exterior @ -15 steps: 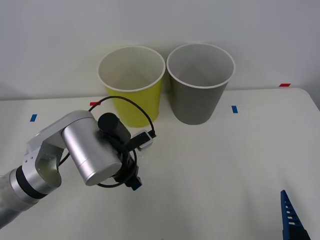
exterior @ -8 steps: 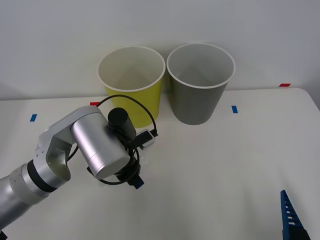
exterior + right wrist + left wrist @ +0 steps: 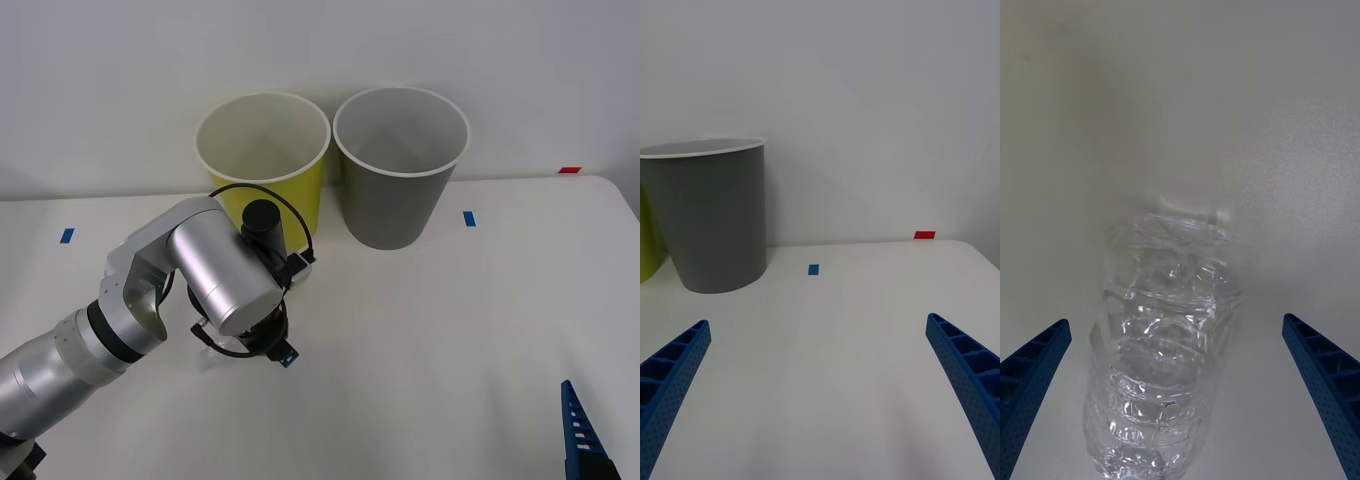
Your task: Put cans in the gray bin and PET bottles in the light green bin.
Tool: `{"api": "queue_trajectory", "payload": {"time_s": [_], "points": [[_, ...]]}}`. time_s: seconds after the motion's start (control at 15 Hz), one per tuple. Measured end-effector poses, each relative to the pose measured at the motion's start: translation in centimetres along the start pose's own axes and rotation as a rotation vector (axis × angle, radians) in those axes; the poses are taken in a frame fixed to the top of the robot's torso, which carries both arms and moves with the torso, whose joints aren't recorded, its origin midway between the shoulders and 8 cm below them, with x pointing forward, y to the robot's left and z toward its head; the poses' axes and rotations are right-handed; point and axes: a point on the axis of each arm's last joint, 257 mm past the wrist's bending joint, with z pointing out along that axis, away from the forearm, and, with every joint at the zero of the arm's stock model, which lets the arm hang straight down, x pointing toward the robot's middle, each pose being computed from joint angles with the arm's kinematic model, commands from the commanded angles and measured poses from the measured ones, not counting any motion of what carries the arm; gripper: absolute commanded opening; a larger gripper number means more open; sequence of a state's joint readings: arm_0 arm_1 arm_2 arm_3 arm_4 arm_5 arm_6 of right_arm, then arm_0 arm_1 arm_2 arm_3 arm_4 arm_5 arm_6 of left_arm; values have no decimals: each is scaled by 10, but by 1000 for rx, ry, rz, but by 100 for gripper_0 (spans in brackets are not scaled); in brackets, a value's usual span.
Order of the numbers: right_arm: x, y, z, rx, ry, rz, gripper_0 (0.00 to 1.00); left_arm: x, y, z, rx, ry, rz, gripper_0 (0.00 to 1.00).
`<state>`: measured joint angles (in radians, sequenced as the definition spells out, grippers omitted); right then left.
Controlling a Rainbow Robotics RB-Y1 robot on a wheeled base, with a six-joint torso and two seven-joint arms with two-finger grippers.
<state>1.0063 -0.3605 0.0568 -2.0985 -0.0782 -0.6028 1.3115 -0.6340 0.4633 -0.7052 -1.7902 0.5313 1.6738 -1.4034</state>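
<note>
Across the white surface [image 3: 450, 330] we have swung our left arm forward and toward the light green bin [image 3: 264, 168], with the gray bin [image 3: 400, 165] beside it. Our left pincer [image 3: 1180, 405] now hangs spread wide over the PET bottle [image 3: 1165, 352] lying between its fingers — ready to descend and grasp. The right pincer [image 3: 820, 390] waits apart, near the surface's corner.

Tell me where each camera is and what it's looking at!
Front view: above the arms, looking down at the table, the light green bin and the left arm.
Right wrist view: on the right wrist, facing the gray bin, open right gripper fingers at the corners.
Left wrist view: on the left wrist, facing the PET bottle between the open left gripper fingers.
Front and right wrist views share the gray bin.
</note>
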Motion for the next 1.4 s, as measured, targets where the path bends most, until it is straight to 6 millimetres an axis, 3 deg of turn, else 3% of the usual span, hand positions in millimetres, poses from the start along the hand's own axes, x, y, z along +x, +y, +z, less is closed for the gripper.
{"api": "queue_trajectory", "payload": {"time_s": [0.67,1.13,1.4], "points": [[0,0,0,0,0,0,100,-7,-5,4,11,3,20,95],[0,0,0,0,0,0,100,-12,2,7,-15,-11,107,94],[0,0,0,0,0,0,100,-16,-6,16,4,-9,92,92]]}}
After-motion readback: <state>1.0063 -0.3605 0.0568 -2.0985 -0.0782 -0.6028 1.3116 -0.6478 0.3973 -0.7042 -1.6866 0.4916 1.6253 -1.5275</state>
